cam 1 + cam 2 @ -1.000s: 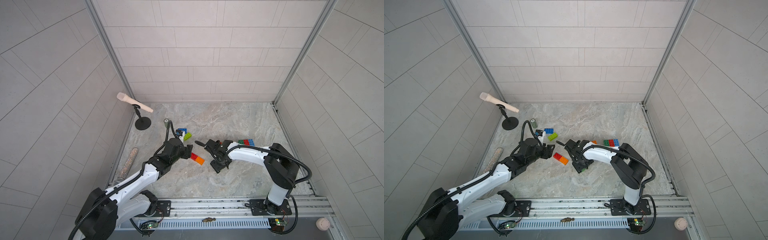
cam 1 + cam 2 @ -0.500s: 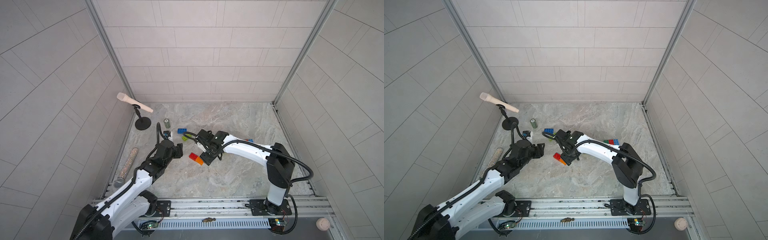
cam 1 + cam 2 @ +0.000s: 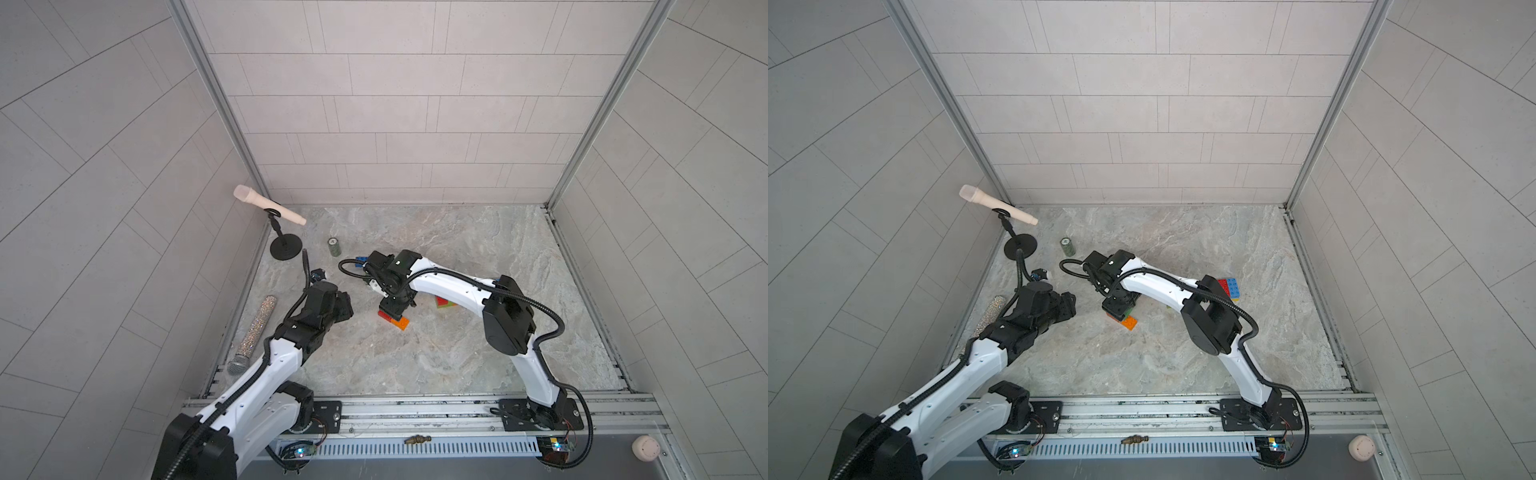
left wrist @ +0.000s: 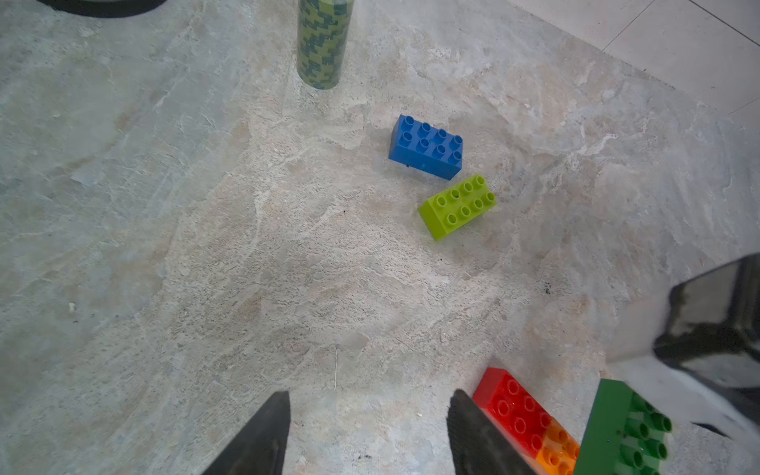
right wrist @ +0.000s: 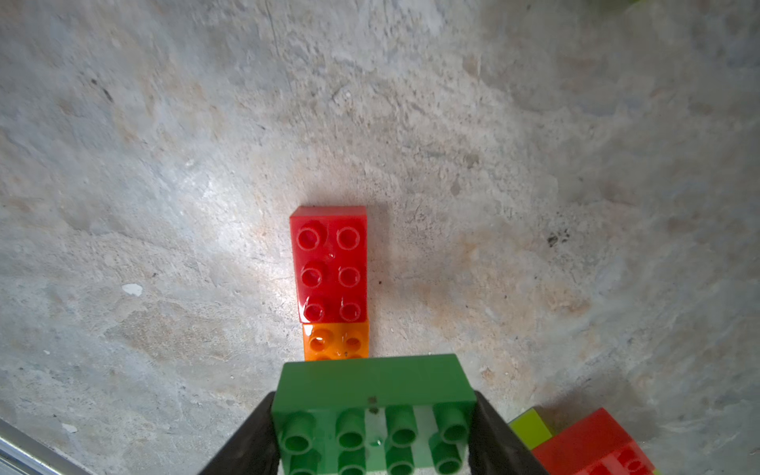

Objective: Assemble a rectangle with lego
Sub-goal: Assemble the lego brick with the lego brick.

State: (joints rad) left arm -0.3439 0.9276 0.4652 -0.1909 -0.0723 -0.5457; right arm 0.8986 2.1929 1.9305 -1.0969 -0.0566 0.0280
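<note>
Here right gripper (image 5: 372,444) clamps green brick (image 5: 372,380) endwise above orange brick (image 5: 336,341); left gripper (image 4: 369,397) gapes over bare floor (image 4: 246,267).

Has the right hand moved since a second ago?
Yes. Holding a dark green brick, the right hand has swung from beside the red and orange bricks to right over them.

beige microphone (image 3: 266,204) on black stand (image 3: 286,249), glittery microphone (image 3: 255,328) lying flat, upright camouflage cylinder (image 3: 334,247)

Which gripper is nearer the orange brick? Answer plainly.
Right. The right gripper holds a green brick close above the orange brick; left gripper, open, sits apart, past the red brick.
</note>
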